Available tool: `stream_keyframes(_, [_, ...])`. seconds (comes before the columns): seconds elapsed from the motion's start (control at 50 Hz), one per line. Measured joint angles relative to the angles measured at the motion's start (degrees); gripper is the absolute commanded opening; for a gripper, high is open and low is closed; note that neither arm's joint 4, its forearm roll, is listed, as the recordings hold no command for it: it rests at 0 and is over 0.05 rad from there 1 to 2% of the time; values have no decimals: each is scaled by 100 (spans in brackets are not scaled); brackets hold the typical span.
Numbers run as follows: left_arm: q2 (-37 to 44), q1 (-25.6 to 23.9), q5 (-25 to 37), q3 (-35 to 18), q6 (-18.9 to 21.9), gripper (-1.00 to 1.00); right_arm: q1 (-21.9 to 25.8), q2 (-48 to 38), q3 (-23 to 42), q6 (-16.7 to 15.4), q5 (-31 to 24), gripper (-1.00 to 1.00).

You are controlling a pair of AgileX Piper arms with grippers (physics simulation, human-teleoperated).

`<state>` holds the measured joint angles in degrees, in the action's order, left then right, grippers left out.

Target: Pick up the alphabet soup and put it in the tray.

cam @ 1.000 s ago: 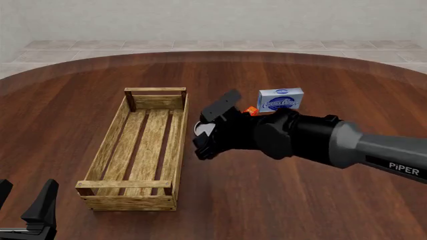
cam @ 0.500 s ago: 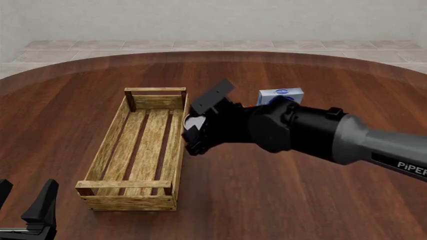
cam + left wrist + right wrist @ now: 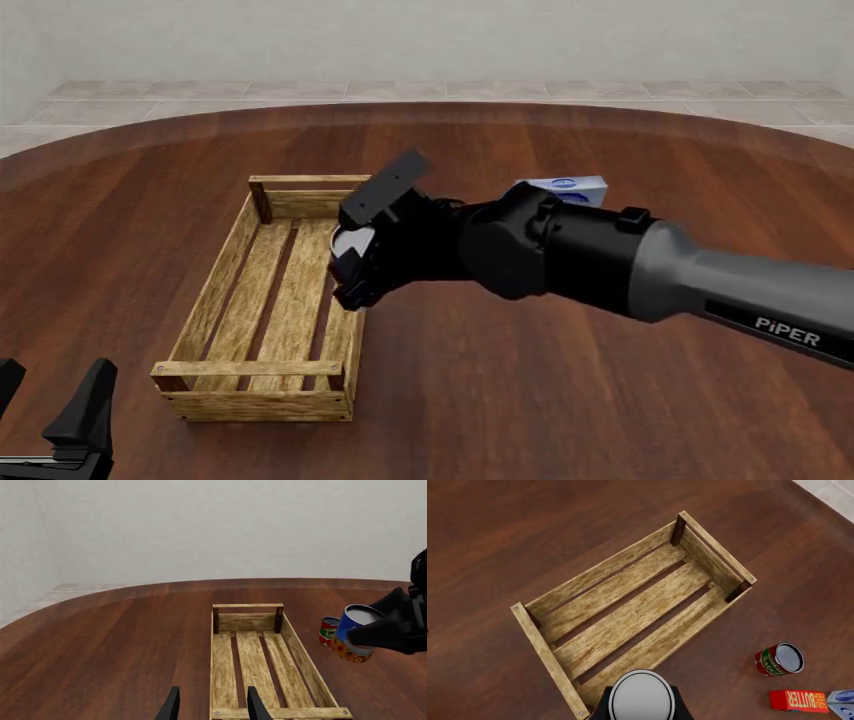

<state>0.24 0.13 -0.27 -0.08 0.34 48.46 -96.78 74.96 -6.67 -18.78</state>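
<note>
The alphabet soup (image 3: 353, 635), a blue can with an orange lower band, hangs in the air with my right gripper (image 3: 356, 265) shut on it. Its pale top (image 3: 354, 241) shows between the black fingers, and again close up in the right wrist view (image 3: 640, 696). The can is above the right-hand wall of the tray (image 3: 220, 280), a long wooden slat crate with nothing lying in it (image 3: 247, 605) (image 3: 594, 575). My left gripper (image 3: 47, 405) stands open at the table's near left, its fingers (image 3: 172, 706) pointing at the tray's near end.
A red-and-green can (image 3: 778, 660) (image 3: 328, 630) stands on the table to the right of the tray. A red butter box (image 3: 797, 700) lies beyond it, beside a blue-and-white cream cheese box (image 3: 571, 187). The right arm spans the table's middle.
My right arm has carried the can leftward from just right of the tray to above the tray's right wall. The left arm has stayed still.
</note>
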Motion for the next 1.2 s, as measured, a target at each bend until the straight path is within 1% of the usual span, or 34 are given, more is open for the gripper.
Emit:
stream_keyframes(0.52, [0, 0, 0, 0, 0, 100, 239, -523, 674, -4, -107, -100])
stream_keyframes(1.2, [0, 0, 0, 0, 0, 100, 430, -1413, 1504, 124, -102, -100])
